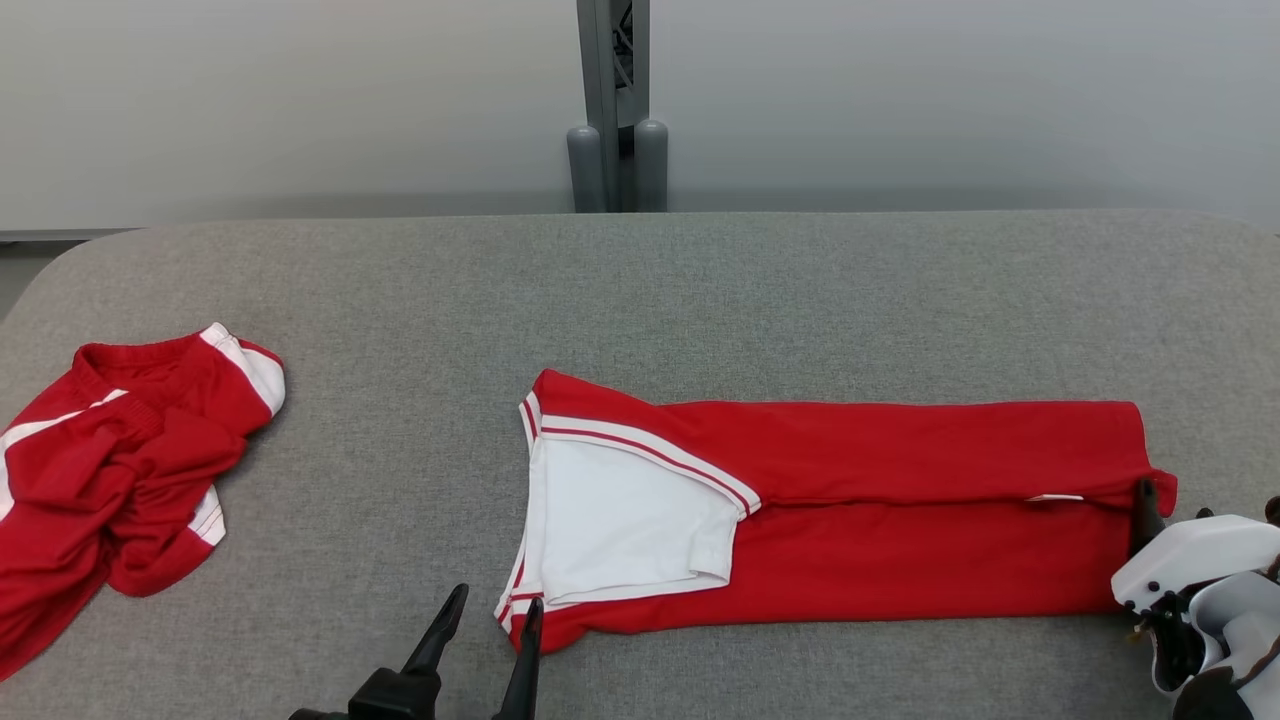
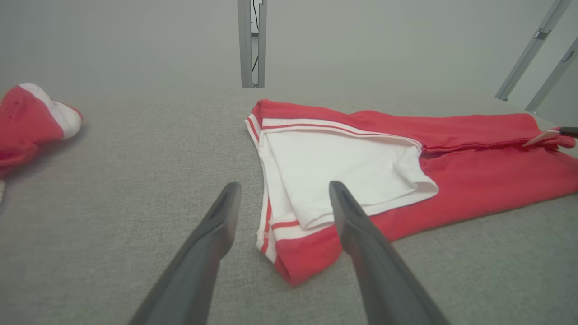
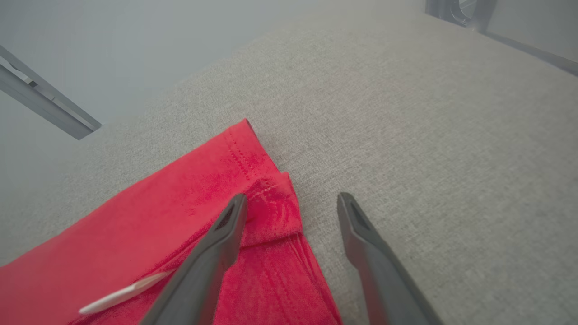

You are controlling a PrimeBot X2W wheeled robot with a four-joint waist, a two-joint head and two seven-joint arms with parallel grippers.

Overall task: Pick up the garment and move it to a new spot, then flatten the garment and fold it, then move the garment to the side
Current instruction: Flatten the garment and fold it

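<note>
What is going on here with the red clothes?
A two-armed robot is folding a red garment on the grey table. It lies in a long strip. The open left gripper is at its white end, the open right gripper at its other end; neither holds it. A second garment lies crumpled at the left.

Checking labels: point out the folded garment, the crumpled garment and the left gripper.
folded garment (image 1: 900, 520), head view, red body panel.
crumpled garment (image 1: 110, 470), head view, bunched red middle.
left gripper (image 2: 284, 185), left wrist view, midway between fingertips.
</note>
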